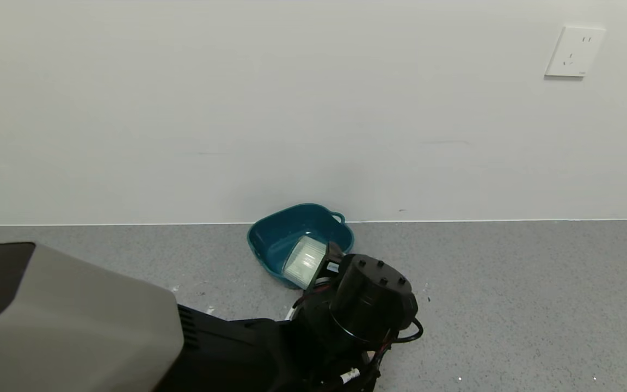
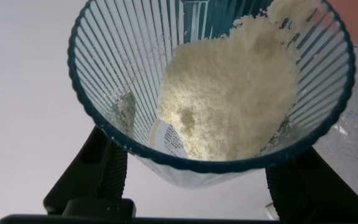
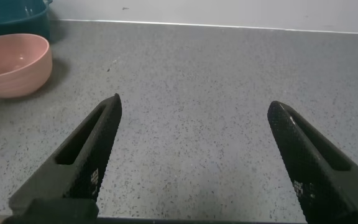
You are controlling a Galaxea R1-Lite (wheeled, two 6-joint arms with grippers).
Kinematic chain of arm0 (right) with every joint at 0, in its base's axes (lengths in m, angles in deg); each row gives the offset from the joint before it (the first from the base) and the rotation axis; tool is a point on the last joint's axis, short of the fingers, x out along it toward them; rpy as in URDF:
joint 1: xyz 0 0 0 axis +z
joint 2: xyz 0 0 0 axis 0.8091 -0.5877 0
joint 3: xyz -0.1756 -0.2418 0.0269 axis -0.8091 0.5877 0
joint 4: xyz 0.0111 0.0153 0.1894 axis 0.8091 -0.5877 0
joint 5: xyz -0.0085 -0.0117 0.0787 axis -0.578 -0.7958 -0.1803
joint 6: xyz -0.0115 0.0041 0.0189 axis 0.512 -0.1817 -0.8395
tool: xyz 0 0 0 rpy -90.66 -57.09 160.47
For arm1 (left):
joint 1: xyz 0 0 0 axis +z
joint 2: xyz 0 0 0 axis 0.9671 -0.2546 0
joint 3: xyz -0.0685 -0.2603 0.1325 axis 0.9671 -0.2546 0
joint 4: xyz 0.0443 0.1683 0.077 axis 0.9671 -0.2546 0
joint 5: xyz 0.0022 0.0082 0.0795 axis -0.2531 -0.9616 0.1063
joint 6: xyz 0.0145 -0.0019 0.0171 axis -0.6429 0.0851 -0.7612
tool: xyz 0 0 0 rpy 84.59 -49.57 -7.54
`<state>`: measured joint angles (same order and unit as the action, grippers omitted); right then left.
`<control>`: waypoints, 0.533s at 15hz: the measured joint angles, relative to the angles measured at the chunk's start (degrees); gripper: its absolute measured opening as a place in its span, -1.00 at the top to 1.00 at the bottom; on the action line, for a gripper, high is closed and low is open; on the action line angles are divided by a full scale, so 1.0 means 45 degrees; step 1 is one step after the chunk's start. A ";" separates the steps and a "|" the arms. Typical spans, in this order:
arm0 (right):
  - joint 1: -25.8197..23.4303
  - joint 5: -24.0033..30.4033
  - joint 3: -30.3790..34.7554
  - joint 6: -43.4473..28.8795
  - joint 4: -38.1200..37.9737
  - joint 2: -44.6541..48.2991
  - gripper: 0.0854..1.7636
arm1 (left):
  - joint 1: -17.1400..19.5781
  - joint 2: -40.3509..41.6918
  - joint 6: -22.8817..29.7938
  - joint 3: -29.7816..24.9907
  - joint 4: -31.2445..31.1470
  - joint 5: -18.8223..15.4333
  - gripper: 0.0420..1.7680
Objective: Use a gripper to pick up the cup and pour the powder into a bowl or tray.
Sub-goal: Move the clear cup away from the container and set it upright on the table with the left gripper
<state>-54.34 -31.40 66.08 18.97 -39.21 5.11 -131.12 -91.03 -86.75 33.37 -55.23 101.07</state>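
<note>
Your left gripper pinches one ribbed pale blue-green plastic cup, tilted over one dark teal squarish tray, cream powder inside. Your right gripper hangs spread above the grey counter; one pink round bowl sits beyond.

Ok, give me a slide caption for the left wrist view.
Left gripper holds the ribbed cup tilted, cream powder heaped toward its rim.

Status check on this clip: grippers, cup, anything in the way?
Left gripper shut on the cup, tilted over the teal tray; powder still inside. Right gripper open, idle over the counter. Pink bowl beside tray; nothing blocking.
</note>
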 joint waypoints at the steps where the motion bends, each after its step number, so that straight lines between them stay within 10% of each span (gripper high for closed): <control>1: 0.0000 0.0000 0.0000 0.0005 -0.0005 0.0000 -0.94 | 0.0054 0.0141 0.0236 -0.0135 0.0187 -0.0019 -0.41; 8: 0.0000 0.0000 0.0000 0.0005 -0.0005 0.0000 -0.94 | 0.0314 0.0588 0.3243 -0.1368 0.1522 -0.0569 -0.41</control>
<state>-54.34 -31.40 66.08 19.00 -39.23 5.11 -129.71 -88.38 -72.15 27.21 -48.38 98.51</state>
